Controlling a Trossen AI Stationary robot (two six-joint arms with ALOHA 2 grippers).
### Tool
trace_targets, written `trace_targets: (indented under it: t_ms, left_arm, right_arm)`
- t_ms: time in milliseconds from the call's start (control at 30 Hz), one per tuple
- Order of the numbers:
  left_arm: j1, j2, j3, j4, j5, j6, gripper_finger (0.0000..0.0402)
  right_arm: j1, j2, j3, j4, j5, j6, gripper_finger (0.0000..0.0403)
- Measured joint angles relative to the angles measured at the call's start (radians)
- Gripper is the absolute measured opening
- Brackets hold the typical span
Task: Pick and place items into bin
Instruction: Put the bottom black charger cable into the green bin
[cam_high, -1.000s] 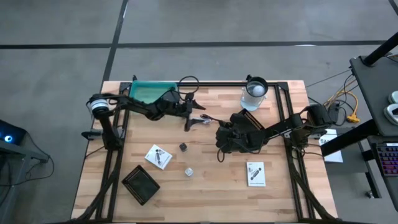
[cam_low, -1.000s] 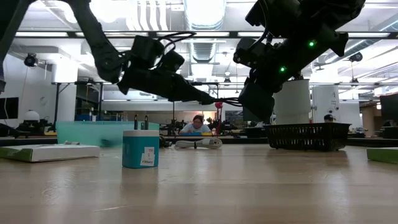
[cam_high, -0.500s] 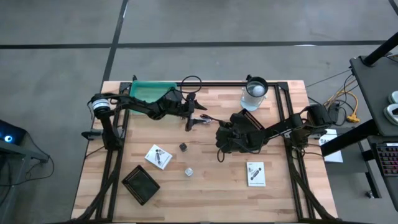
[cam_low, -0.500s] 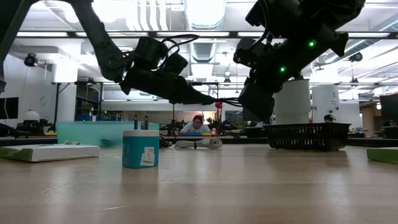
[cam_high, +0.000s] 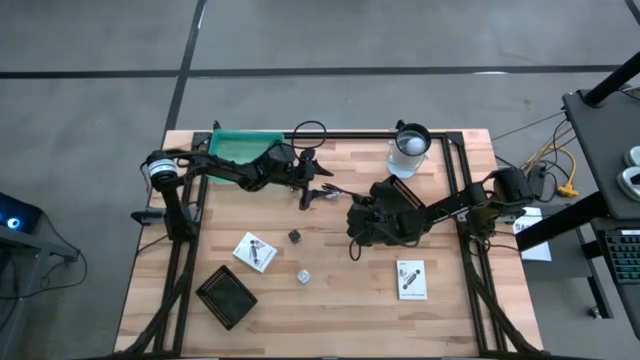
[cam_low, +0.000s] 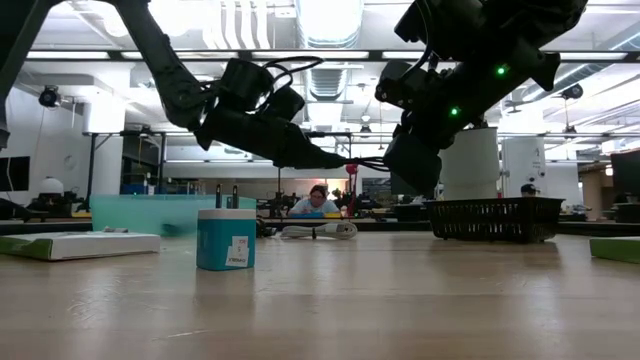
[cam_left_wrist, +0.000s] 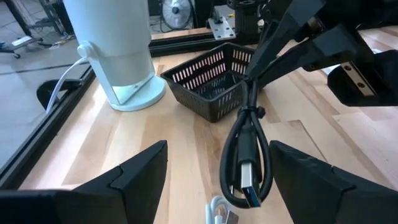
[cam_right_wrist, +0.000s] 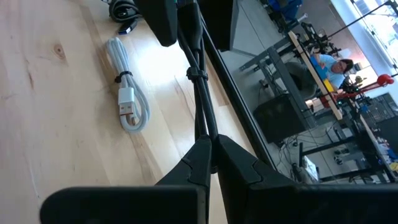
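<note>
Fingers of the right gripper (cam_right_wrist: 208, 155) pinch a thin, bundled black cable (cam_left_wrist: 249, 155); left gripper (cam_left_wrist: 214, 180) spread.

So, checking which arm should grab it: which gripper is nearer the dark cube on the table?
Left. The left gripper hangs open just behind the dark cube. The right gripper, shut on a black cable, sits farther off to the cube's side.

Pale wooden table (cam_high: 440, 310), smooth with visible grain.
A glossy black rubbery cable (cam_left_wrist: 249, 155) hangs over it, near a black plastic mesh basket (cam_left_wrist: 214, 78) and matt white cable (cam_right_wrist: 127, 102).
</note>
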Motion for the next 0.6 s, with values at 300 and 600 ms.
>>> trace_targets:
  t_ms: [300, 600]
  left_arm:
    - [0.0, 0.0, 0.0, -0.003, 0.0, 0.0, 0.0199]
    - [0.0, -0.001, 0.004, -0.026, 0.001, 0.001, 0.0133]
  right_arm:
    - [0.0, 0.0, 0.0, 0.0, 0.0, 0.002, 0.0009]
    - [0.0, 0.0, 0.0, 0.001, 0.0, 0.001, 0.0009]
